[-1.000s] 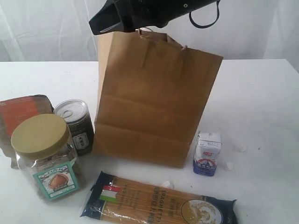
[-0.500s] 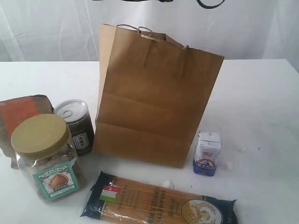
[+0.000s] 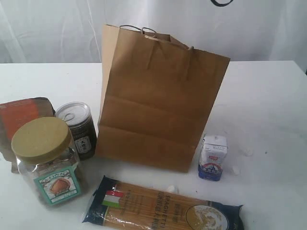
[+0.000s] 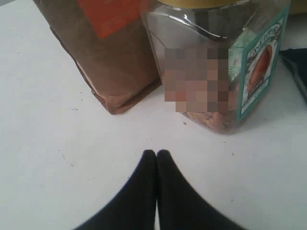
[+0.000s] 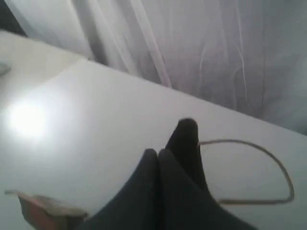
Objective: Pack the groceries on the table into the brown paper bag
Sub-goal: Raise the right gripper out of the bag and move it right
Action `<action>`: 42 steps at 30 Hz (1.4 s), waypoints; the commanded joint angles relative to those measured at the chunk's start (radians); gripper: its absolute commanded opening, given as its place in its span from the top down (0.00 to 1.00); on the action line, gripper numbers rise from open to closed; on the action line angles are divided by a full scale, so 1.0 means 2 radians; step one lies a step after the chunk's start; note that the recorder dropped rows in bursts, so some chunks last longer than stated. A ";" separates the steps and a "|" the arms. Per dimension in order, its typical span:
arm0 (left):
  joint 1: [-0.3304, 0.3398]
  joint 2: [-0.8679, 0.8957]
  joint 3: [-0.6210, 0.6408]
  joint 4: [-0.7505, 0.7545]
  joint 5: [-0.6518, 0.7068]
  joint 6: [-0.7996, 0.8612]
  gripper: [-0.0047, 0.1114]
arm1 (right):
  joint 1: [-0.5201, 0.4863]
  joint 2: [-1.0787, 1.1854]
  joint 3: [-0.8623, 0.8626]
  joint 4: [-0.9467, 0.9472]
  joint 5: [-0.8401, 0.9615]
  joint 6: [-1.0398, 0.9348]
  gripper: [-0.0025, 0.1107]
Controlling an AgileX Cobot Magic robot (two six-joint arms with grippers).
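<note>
**Dead ahead of left gripper (image 4: 156,154): jar (image 4: 216,62) and pouch (image 4: 105,52)**

On the left: pinched fully together, gripping nothing, low over the table (image 4: 43,143). Straight in front and near, the upright jar; just beside it, the pouch, whether touching or not hard to say. Nearer arm for both, by the exterior view: left.

On the right gripper (image 5: 158,154): likewise closed and empty, up beside a handle (image 5: 259,167), outside the exterior view.

Mid-table, upright, the bag (image 3: 160,96). Just beside its left foot, the can (image 3: 76,127); near its right corner, the carton (image 3: 213,155); flat in front, the spaghetti (image 3: 163,211), long axis running across the bag's face.

Likely next: part the left jaws, then push forward around the jar.
</note>
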 commanded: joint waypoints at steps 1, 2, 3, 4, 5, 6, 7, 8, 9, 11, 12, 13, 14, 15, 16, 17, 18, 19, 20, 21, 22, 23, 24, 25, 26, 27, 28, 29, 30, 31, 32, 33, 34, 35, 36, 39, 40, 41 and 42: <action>0.001 -0.001 0.004 -0.003 0.014 0.000 0.96 | 0.000 -0.017 -0.002 -0.224 0.078 0.099 0.98; 0.001 -0.001 0.004 -0.003 0.014 0.000 0.96 | 0.000 -0.021 -0.002 -0.286 0.092 0.153 0.98; 0.001 -0.001 0.004 -0.003 0.014 0.000 0.96 | 0.000 -0.027 -0.002 -0.360 0.102 0.206 0.98; 0.001 -0.001 0.004 -0.003 0.014 0.000 0.96 | 0.000 -0.034 -0.002 -0.428 0.112 0.251 0.98; 0.001 -0.001 0.004 -0.003 0.014 0.000 0.96 | 0.000 -0.044 -0.002 -0.479 0.114 0.291 0.98; 0.001 -0.001 0.004 -0.003 0.014 0.000 0.96 | 0.000 -0.055 -0.002 -0.537 0.114 0.328 0.98; 0.001 -0.001 0.004 -0.003 0.014 0.000 0.96 | 0.000 -0.067 -0.002 -0.591 0.114 0.361 0.98; 0.001 -0.001 0.004 -0.003 0.014 0.000 0.96 | 0.000 -0.077 -0.002 -0.632 0.114 0.381 0.98; 0.001 -0.001 0.004 -0.003 0.014 0.000 0.96 | 0.000 -0.090 -0.002 -0.660 0.117 0.411 0.98; 0.001 -0.001 0.004 -0.003 0.014 0.000 0.96 | 0.000 -0.110 -0.002 -0.681 0.137 0.434 0.98; 0.001 -0.001 0.004 -0.003 0.014 0.000 0.96 | 0.000 -0.119 -0.002 -0.682 0.158 0.434 0.98; 0.001 -0.001 0.004 -0.003 0.014 0.000 0.96 | -0.001 -0.126 -0.002 -0.681 0.185 0.434 0.98; 0.001 -0.001 0.004 -0.003 0.014 0.000 0.96 | -0.001 -0.130 -0.002 -0.680 0.210 0.434 0.98; 0.001 -0.001 0.004 -0.003 0.014 0.000 0.96 | -0.001 -0.132 -0.002 -0.676 0.251 0.430 0.98; 0.001 -0.001 0.004 -0.003 0.014 0.000 0.96 | -0.001 -0.132 -0.002 -0.671 0.270 0.419 0.98; 0.001 -0.001 0.004 -0.003 0.014 0.000 0.96 | -0.001 -0.132 -0.002 -0.655 0.301 0.397 0.98; 0.001 -0.001 0.004 -0.003 0.014 0.000 0.96 | -0.001 -0.130 -0.002 -0.629 0.320 0.361 0.98; 0.001 -0.001 0.004 -0.003 0.014 0.000 0.96 | -0.001 -0.127 -0.002 -0.595 0.320 0.338 0.98; 0.001 -0.001 0.004 -0.003 0.014 0.000 0.96 | -0.001 -0.126 -0.002 -0.566 0.320 0.321 0.98; 0.001 -0.001 0.004 -0.003 0.014 0.000 0.96 | -0.001 -0.122 -0.002 -0.521 0.320 0.308 0.98; 0.001 -0.001 0.004 -0.003 0.014 0.000 0.96 | -0.001 -0.119 -0.002 -0.492 0.320 0.305 0.98; 0.001 -0.001 0.004 -0.003 0.014 0.000 0.96 | -0.001 -0.115 -0.002 -0.466 0.320 0.304 0.98; 0.001 -0.001 0.004 -0.003 0.014 0.000 0.96 | -0.001 -0.109 -0.002 -0.436 0.317 0.304 0.98; 0.001 -0.001 0.004 -0.003 0.014 0.000 0.96 | -0.001 -0.105 -0.002 -0.422 0.304 0.305 0.98; 0.001 -0.001 0.004 -0.003 0.014 0.000 0.96 | -0.001 -0.098 -0.002 -0.414 0.286 0.310 0.98; 0.001 -0.001 0.004 -0.003 0.014 0.000 0.96 | -0.001 -0.092 -0.002 -0.409 0.265 0.320 0.98; 0.001 -0.001 0.004 -0.003 0.014 0.000 0.96 | -0.001 -0.086 -0.002 -0.407 0.247 0.329 0.98; 0.001 -0.001 0.004 -0.003 0.014 0.000 0.96 | -0.001 -0.080 -0.002 -0.404 0.223 0.341 0.98; 0.001 -0.001 0.004 -0.003 0.014 0.000 0.96 | -0.001 -0.074 -0.002 -0.393 0.198 0.349 0.98; 0.001 -0.001 0.004 -0.003 0.014 0.000 0.96 | -0.001 -0.071 -0.002 -0.380 0.174 0.349 0.98; 0.001 -0.001 0.004 -0.003 0.014 0.000 0.96 | -0.001 -0.065 -0.002 -0.361 0.149 0.349 0.98; 0.001 -0.001 0.004 -0.003 0.014 0.000 0.96 | -0.001 -0.059 -0.003 -0.339 0.125 0.347 0.98; 0.001 -0.001 0.004 -0.003 0.014 0.000 0.96 | -0.001 -0.054 -0.003 -0.321 0.104 0.347 0.98; 0.001 -0.001 0.004 -0.003 0.014 0.000 0.96 | -0.001 -0.048 -0.003 -0.302 0.080 0.346 0.98; 0.001 -0.001 0.004 -0.003 0.014 0.000 0.96 | -0.001 -0.041 -0.003 -0.285 0.054 0.340 0.98; 0.001 -0.001 0.004 -0.003 0.014 0.000 0.96 | -0.001 -0.020 -0.003 -0.262 -0.011 0.332 0.98; 0.001 -0.001 0.004 -0.003 0.014 0.000 0.96 | -0.001 -0.013 -0.003 -0.257 -0.024 0.332 0.98; 0.001 -0.001 0.004 -0.003 0.014 0.000 0.96 | -0.001 -0.007 -0.003 -0.252 -0.028 0.332 0.98; 0.001 -0.001 0.004 -0.003 0.014 0.000 0.96 | -0.001 0.000 -0.003 -0.248 -0.025 0.332 0.98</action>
